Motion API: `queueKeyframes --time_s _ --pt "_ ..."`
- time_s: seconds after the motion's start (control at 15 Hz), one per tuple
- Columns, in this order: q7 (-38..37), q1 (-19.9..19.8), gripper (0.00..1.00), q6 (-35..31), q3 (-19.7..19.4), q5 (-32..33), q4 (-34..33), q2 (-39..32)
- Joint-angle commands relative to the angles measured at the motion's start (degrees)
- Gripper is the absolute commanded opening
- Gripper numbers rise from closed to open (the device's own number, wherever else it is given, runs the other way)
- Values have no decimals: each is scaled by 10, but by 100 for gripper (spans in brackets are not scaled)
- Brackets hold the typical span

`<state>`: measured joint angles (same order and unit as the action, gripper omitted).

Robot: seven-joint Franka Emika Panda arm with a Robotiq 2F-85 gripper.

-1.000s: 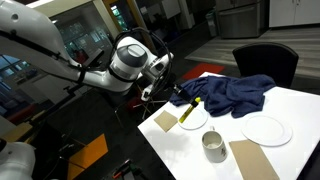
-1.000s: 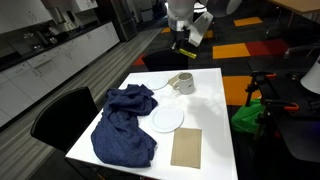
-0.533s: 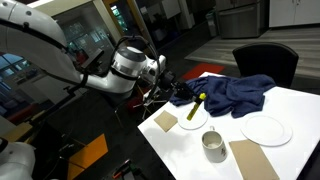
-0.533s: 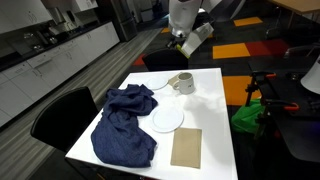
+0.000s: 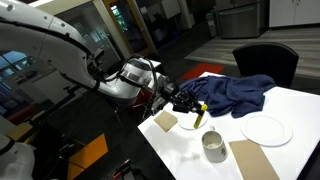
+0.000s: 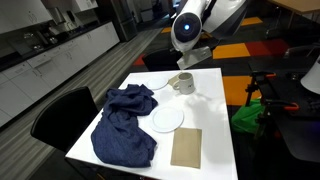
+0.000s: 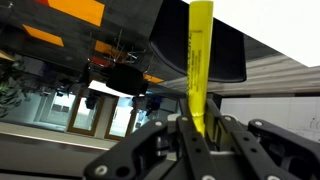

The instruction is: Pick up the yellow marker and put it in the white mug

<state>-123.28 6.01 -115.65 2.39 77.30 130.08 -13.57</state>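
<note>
My gripper (image 5: 195, 107) is shut on the yellow marker (image 5: 201, 114) and holds it in the air over the table's near-left part, up and left of the white mug (image 5: 213, 146). The mug stands upright and apart from the marker. In the wrist view the marker (image 7: 200, 60) sticks out lengthwise from between the two black fingers (image 7: 180, 135) of the gripper (image 7: 200, 126). In an exterior view the gripper (image 6: 196, 50) hangs above the mug (image 6: 182, 84), which stands at the table's far edge; the marker is hard to make out there.
A crumpled blue cloth (image 5: 236, 93) lies on the white table (image 5: 295, 108). A white plate (image 5: 266, 129) and two brown cards (image 5: 165, 121) (image 5: 252, 158) lie flat near the mug. A black chair (image 5: 265, 62) stands behind the table.
The arm has swung down and the gripper has tilted. The marker has moved lower and closer to the mug, still held.
</note>
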Motion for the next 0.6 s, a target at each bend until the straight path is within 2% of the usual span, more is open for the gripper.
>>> queueKeyframes --time_s 0.0,0.53 --pt "-69 4 5 53 6 6 -28 -35" --pt "-154 6 5 88 4 32 -64 -100"
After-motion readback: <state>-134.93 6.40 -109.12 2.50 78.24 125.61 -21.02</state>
